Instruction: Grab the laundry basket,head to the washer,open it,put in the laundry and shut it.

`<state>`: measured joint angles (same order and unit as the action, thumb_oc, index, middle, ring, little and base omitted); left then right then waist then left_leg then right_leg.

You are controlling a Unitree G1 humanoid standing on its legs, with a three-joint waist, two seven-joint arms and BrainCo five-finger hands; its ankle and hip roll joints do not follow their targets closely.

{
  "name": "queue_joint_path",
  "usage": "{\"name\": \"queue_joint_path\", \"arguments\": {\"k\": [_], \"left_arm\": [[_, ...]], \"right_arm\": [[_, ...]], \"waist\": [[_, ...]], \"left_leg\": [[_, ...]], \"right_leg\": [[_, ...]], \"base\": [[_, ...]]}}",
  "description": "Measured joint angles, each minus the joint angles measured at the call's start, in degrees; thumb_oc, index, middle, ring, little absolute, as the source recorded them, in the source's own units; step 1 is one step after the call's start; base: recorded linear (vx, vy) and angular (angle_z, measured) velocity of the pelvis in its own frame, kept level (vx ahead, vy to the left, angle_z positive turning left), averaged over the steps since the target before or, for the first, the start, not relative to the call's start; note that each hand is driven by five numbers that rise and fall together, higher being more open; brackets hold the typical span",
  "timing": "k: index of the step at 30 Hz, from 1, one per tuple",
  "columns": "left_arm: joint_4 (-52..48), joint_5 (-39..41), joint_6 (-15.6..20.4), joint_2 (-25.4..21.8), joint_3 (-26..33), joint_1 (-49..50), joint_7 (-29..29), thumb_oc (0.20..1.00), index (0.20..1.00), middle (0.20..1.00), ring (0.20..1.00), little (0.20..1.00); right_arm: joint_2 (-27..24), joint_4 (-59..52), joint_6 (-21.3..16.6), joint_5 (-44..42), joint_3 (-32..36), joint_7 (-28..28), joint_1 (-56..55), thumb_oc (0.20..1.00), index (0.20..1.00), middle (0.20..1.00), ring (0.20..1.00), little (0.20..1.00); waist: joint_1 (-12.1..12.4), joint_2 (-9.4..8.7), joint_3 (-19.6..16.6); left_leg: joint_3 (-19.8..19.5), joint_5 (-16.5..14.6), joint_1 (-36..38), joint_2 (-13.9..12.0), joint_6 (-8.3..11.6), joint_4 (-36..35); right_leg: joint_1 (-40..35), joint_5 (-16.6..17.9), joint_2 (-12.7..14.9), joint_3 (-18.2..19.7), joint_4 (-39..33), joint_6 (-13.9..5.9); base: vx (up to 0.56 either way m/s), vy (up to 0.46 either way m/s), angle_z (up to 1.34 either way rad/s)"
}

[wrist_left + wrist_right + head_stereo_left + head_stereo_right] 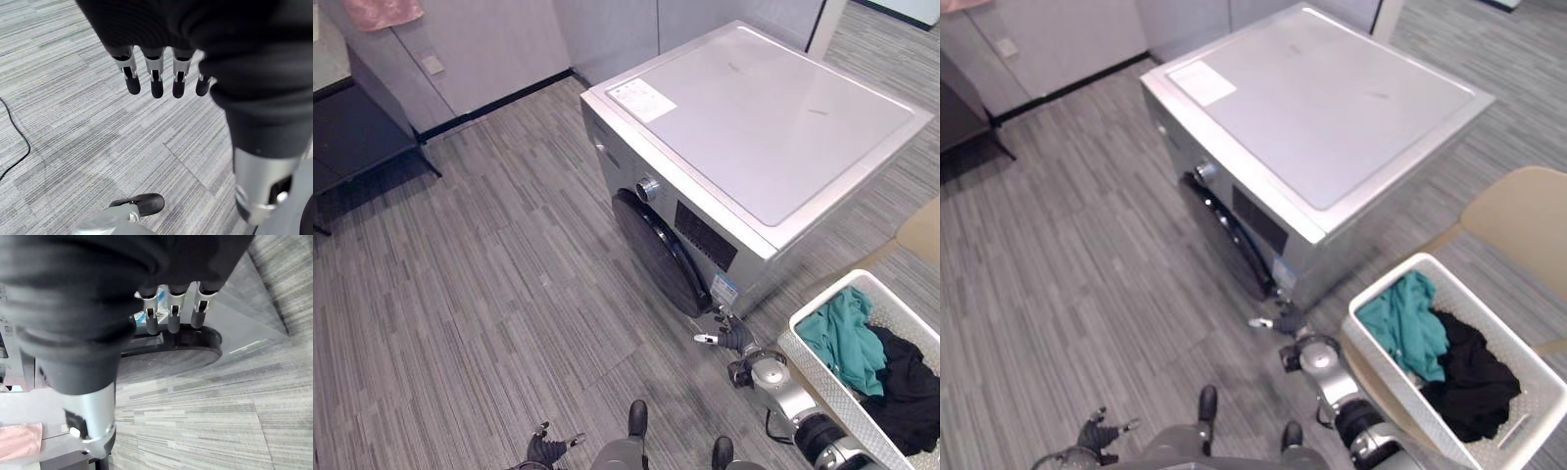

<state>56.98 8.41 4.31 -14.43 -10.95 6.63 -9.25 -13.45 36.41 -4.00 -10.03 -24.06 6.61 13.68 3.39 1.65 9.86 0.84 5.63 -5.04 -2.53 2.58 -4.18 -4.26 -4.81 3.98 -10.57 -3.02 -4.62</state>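
Silver-grey washer [754, 127] with black round door [658, 252], white perforated basket [1386, 372] of teal and black laundry [1410, 328], grey striped carpet [489, 255], pink cloth [382, 12]

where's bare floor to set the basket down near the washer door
Bare carpet lies left of the washer door, toward the dark table. It is crowded at the washer's front right corner: the right robot hand is there, with the laundry basket beside it.
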Motion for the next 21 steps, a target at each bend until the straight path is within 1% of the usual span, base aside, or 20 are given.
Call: {"name": "queue_joint_path", "arguments": {"k": [4, 8, 10, 11, 13, 14, 15, 17, 20, 21], "left_arm": [[-1.1, -0.1, 0.2, -0.3, -0.1, -0.9, -0.4, 1.0, 1.0, 1.0, 1.0, 1.0], [-4.5, 0.0, 0.7, -0.8, -0.6, -1.8, -1.0, 1.0, 1.0, 1.0, 1.0, 1.0], [-5.0, 0.1, 0.7, -1.2, -0.6, -2.2, -1.2, 1.0, 1.0, 1.0, 1.0, 1.0], [-5.6, 0.4, 0.7, -1.8, -1.3, -2.3, -1.5, 1.0, 1.0, 1.0, 1.0, 1.0], [-6.5, 0.4, 0.8, -2.6, -2.2, -2.6, -1.9, 1.0, 1.0, 1.0, 1.0, 1.0], [-7.1, 0.5, 0.9, -3.1, -2.3, -3.1, -2.0, 1.0, 1.0, 1.0, 1.0, 1.0], [-7.2, 0.5, 0.9, -3.1, -2.3, -3.5, -2.0, 1.0, 1.0, 1.0, 1.0, 1.0], [-8.2, 0.6, 1.3, -3.8, -2.6, -4.5, -2.1, 1.0, 1.0, 1.0, 1.0, 1.0], [-9.8, 2.7, 2.1, -4.3, -2.7, -5.3, -2.2, 1.0, 1.0, 1.0, 1.0, 1.0], [-9.9, 2.8, 2.1, -4.3, -2.8, -6.2, -2.2, 1.0, 1.0, 1.0, 1.0, 1.0]], "right_arm": [[-0.4, -0.3, 0.0, 0.0, 0.9, 2.4, 4.9, 1.0, 1.0, 1.0, 1.0, 1.0], [-0.1, -0.4, -0.1, 0.0, 1.0, 4.8, 7.3, 1.0, 1.0, 1.0, 1.0, 1.0], [0.0, -0.4, -0.1, 0.0, 1.0, 5.4, 8.5, 1.0, 1.0, 1.0, 1.0, 1.0], [0.3, 0.4, -0.1, -0.1, 0.9, 5.8, 9.7, 1.0, 1.0, 1.0, 1.0, 1.0], [0.7, 1.2, -0.3, -0.2, 0.9, 7.0, 11.1, 1.0, 1.0, 1.0, 1.0, 1.0], [0.7, 2.4, -0.9, -1.3, 0.9, 7.3, 12.6, 1.0, 1.0, 1.0, 1.0, 1.0], [0.7, 3.3, -0.8, -2.0, 1.0, 7.4, 13.5, 1.0, 1.0, 1.0, 1.0, 1.0], [0.7, 5.4, -0.7, -4.2, 0.8, 7.5, 16.8, 1.0, 1.0, 1.0, 1.0, 1.0], [1.1, 5.3, -0.8, -6.0, 0.6, 7.7, 20.7, 1.0, 1.0, 1.0, 1.0, 1.0], [1.3, 5.3, -0.8, -6.5, 0.0, 8.2, 22.4, 1.0, 1.0, 1.0, 1.0, 1.0]], "waist": [[0.5, -0.36, 0.0], [2.2, -0.83, 0.5], [2.4, -1.24, 1.9], [3.1, -1.49, 2.7], [3.2, -1.83, 3.1], [3.6, -2.03, 4.5], [3.8, -2.0, 5.1], [5.0, -2.0, 6.5], [5.8, -1.91, 7.9], [6.5, -1.89, 8.6]], "left_leg": [[0.0, 0.2, -2.1, -0.1, 0.13, 0.1], [0.0, 0.5, -5.7, -0.2, 0.19, 0.2], [0.0, 0.6, -5.9, -0.1, 0.1, 0.1], [0.1, 0.6, -6.1, 0.0, 0.1, 0.1], [0.1, 0.7, -7.3, 0.0, 0.15, 0.1], [0.1, 0.9, -7.9, 0.0, 0.01, 0.1], [0.1, 1.0, -7.9, 0.0, -0.01, 0.1], [0.1, 1.0, -8.5, 0.1, 0.02, 0.2], [0.1, 1.3, -9.8, 0.0, 0.06, 0.2], [0.0, 1.3, -9.8, 0.2, 0.06, 0.2]], "right_leg": [[1.4, 0.3, -0.2, -0.2, -0.5, -0.01], [5.0, 0.6, -0.3, -0.1, -0.4, -0.05], [5.3, 0.8, -0.2, -0.1, -0.4, -0.04], [5.6, 0.8, -0.1, 0.0, -0.4, -0.05], [6.7, 0.9, -0.1, 0.0, -0.4, -0.07], [7.3, 1.1, -0.1, 0.0, -0.4, -0.17], [7.3, 1.2, -0.1, 0.0, -0.5, -0.22], [8.0, 1.2, 0.0, 0.1, -0.5, -0.33], [9.1, 1.6, 0.0, 0.1, -0.5, -0.23], [9.1, 1.6, 0.1, 0.0, -0.5, -0.23]], "base": [[-0.04, 0.05, 0.03], [-0.02, 0.04, 0.0], [-0.02, 0.044, 0.0], [-0.02, 0.034, -0.03], [-0.01, 0.038, -0.02], [-0.01, 0.045, 0.01], [-0.01, 0.04, 0.0], [0.0, 0.017, -0.01], [-0.01, 0.032, 0.01], [0.0, 0.0, 0.0]]}}
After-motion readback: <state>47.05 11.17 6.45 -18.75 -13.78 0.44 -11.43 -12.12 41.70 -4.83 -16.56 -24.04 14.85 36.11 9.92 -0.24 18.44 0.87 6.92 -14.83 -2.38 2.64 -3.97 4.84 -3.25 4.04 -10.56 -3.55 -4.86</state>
